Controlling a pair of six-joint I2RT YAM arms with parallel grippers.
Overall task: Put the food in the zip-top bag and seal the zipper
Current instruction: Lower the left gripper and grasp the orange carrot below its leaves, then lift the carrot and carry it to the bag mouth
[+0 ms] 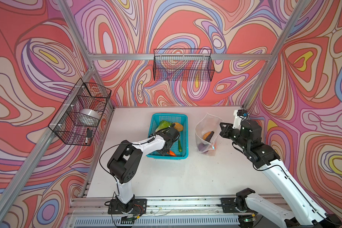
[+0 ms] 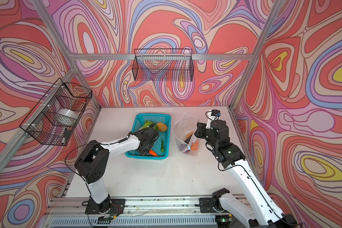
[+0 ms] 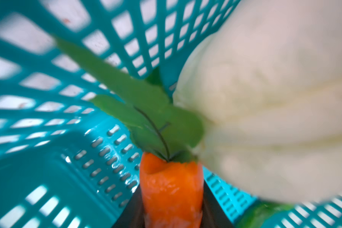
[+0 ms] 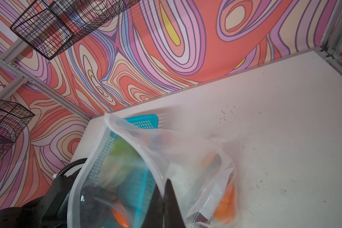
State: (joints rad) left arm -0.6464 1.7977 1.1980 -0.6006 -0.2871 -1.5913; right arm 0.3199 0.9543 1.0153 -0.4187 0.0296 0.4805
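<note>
Here lettuce (image 3: 265, 118) crowds carrot (image 3: 172, 187) in basket (image 3: 47, 167); right hand (image 4: 167, 184) pinches bag (image 4: 193, 156)

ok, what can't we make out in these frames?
- Left gripper grip on the carrot: left wrist view, bottom edge cuts the fingertips; in both top views, its wrist covers them.
- Lettuce: left wrist view, blurred.
- Zip-top bag contents: right wrist view, hazy film blurs them.
- Zipper slider: top view, too small.

basket (image 1: 174, 157): glossy teal plastic, perforated
zip-top bag (image 1: 209, 122): thin clear plastic film, shiny, creased
carrot (image 3: 171, 189): glossy orange plastic; matt green leaves
lettuce (image 3: 274, 98): pale, smooth, matt
table (image 1: 166, 177): matt white, dark-speckled
wire baskets (image 1: 183, 65): black metal mesh
frame (image 1: 126, 56): dull silver metal
</note>
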